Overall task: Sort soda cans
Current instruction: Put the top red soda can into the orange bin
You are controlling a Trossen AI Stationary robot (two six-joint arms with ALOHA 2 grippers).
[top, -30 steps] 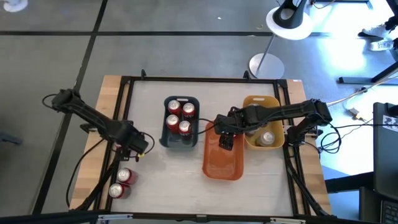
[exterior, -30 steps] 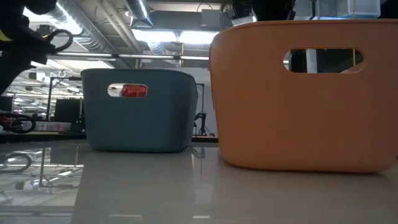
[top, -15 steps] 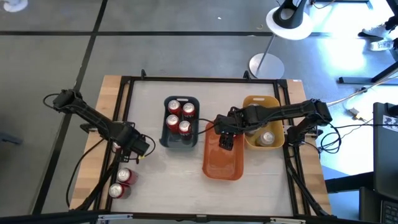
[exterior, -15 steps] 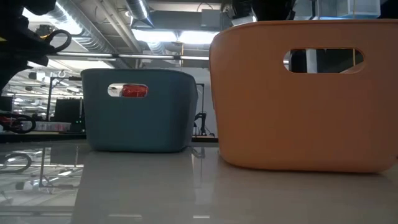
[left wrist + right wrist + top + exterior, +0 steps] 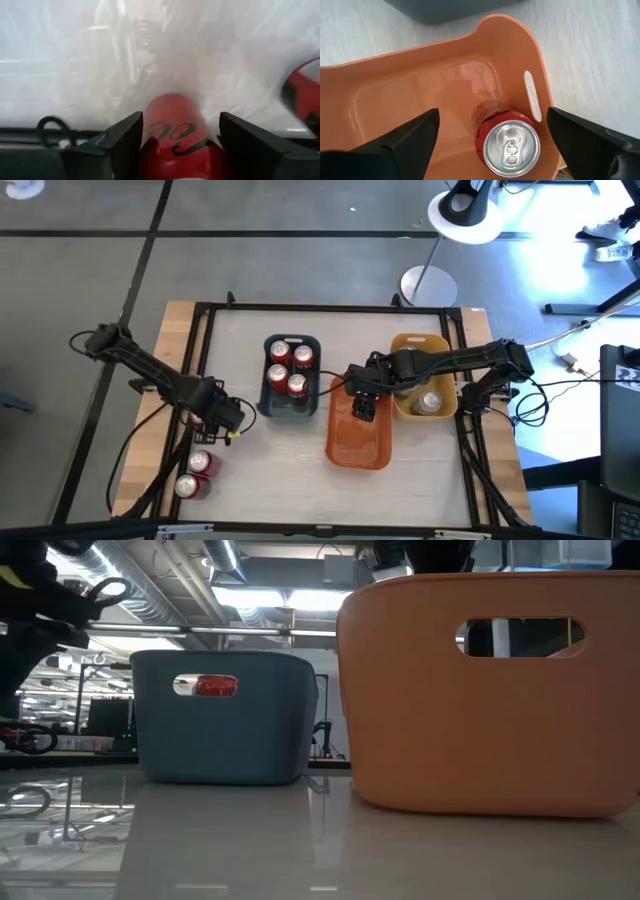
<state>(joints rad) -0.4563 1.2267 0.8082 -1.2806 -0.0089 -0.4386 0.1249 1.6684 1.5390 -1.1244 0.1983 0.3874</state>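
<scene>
since the earlier frames the left gripper (image 5: 222, 420) has slid a little toward the table's front and right, while the right arm and the bins lie as they were.

at the table's (image 5: 240, 480) front-left corner two red cans (image 5: 192, 476) stand close together. just behind them hangs the left gripper, its fingers (image 5: 125, 142) closed on a red can (image 5: 174, 135), which fills the gap between them in the left wrist view. a second red can (image 5: 305, 95) shows at the edge of that view, apart from the held one.

right of that, in the middle, sits the blue bin (image 5: 290, 377) with four red cans (image 5: 290, 368) upright inside. one of them shows red through the bin's handle slot in the low view (image 5: 215, 687).

next comes the orange bin (image 5: 359, 425), touching or just beside the blue bin's right side. the right gripper (image 5: 362, 405) hovers over it with fingers (image 5: 405, 137) spread wide and holding nothing. below them, on the bin's floor (image 5: 405, 95), stands one red can (image 5: 509, 140), upright, near the wall with the handle slot.

farthest right is the yellow bin (image 5: 420, 343), just beside the orange one, with a silver can (image 5: 430, 401) inside. the right arm passes over it.
</scene>
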